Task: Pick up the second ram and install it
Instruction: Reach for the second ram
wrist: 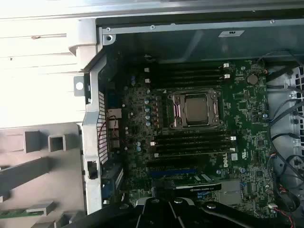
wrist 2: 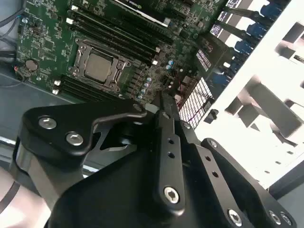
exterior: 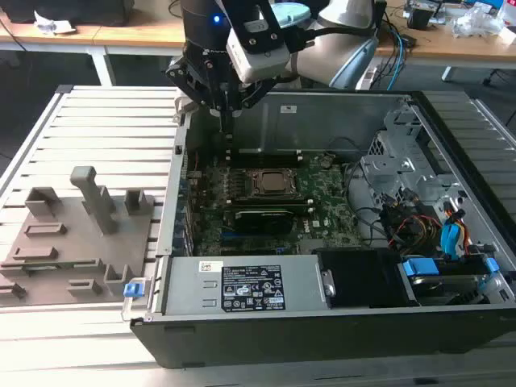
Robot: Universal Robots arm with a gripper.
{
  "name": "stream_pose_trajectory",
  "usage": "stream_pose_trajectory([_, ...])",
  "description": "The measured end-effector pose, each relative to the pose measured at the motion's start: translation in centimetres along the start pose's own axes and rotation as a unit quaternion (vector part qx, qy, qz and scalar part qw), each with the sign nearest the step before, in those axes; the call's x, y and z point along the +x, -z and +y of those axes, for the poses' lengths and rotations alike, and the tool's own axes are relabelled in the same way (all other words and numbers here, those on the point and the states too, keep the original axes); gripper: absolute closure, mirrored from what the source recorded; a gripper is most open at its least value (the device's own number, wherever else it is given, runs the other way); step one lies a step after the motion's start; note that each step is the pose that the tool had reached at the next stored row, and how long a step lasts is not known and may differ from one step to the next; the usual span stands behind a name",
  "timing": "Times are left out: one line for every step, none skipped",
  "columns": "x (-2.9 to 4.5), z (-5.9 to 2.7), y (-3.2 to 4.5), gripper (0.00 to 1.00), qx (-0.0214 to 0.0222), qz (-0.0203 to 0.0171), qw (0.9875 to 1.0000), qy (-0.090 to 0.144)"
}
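ROBOT AT THE OPEN CASE: The arm's hand (exterior: 226, 113) hovers over the open computer case (exterior: 451, 121) on a slatted tabletop (exterior: 113, 121). In the exterior view it is at about eleven o'clock of the CPU socket (exterior: 268, 182), near the case's rear wall. Its fingers are pressed together. Nothing green shows between them in the second wrist view, so the hand appears to carry nothing.

The second ram (wrist: 16, 213) lies as a thin green strip in one of the grey holder blocks (exterior: 97, 201), outside the case wall and well apart from the hand. In the exterior view the blocks stand at nine o'clock of the case. They seem meant to keep each part in a fixed, known pose so that narrow fingers can close on it.

The case lies on its side with the panel off. That turns the motherboard (exterior: 322, 201) face-up and leaves the memory slots (wrist: 190, 142) flanking the socket open to reach from above. A black expansion card (exterior: 262, 219) sits just at six o'clock of the socket. Whether any slot already holds a stick cannot be told. Judged from this, the pick-up has not yet been made.
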State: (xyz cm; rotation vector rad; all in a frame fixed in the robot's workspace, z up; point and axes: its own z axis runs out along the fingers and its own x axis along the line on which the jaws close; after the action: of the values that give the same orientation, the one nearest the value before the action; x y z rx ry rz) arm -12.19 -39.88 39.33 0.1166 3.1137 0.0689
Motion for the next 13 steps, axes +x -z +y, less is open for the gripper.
stream_pose_trajectory([0.01,0.00,0.00,0.89,0.0000,0.0000,1.0000,0.000])
stream_pose_trajectory([0.26,-0.02,0.01,0.89,0.0001,0.0000,1.0000,0.000])
stream_pose_trajectory([0.42,-0.03,0.01,0.89,0.0000,0.0000,1.0000,0.000])
stream_pose_trajectory([0.69,-0.05,0.02,0.89,0.0000,0.0000,1.0000,0.000])
stream_pose_trajectory([1.10,-0.08,0.03,0.89,0.0001,0.0000,1.0000,0.000])
stream_pose_trajectory([2.09,-0.16,0.05,0.89,0.0000,0.0000,1.0000,0.000])
stream_pose_trajectory([2.93,-0.22,0.07,0.89,0.0001,0.0000,1.0000,0.000])
stream_pose_trajectory([3.34,-0.25,0.08,0.89,0.0000,0.0000,1.0000,0.000])
stream_pose_trajectory([3.48,-0.26,0.08,0.89,0.0000,0.0000,1.0000,0.000])
stream_pose_trajectory([3.68,-0.27,0.07,0.89,0.0000,0.0000,1.0000,0.000])
stream_pose_trajectory([3.76,-0.28,0.07,0.89,0.0000,0.0000,1.0000,0.000])
stream_pose_trajectory([3.84,-0.29,0.07,0.89,0.0000,0.0000,1.0000,0.000])
stream_pose_trajectory([4.06,-0.30,0.06,0.89,0.0000,0.0000,1.0000,0.000])
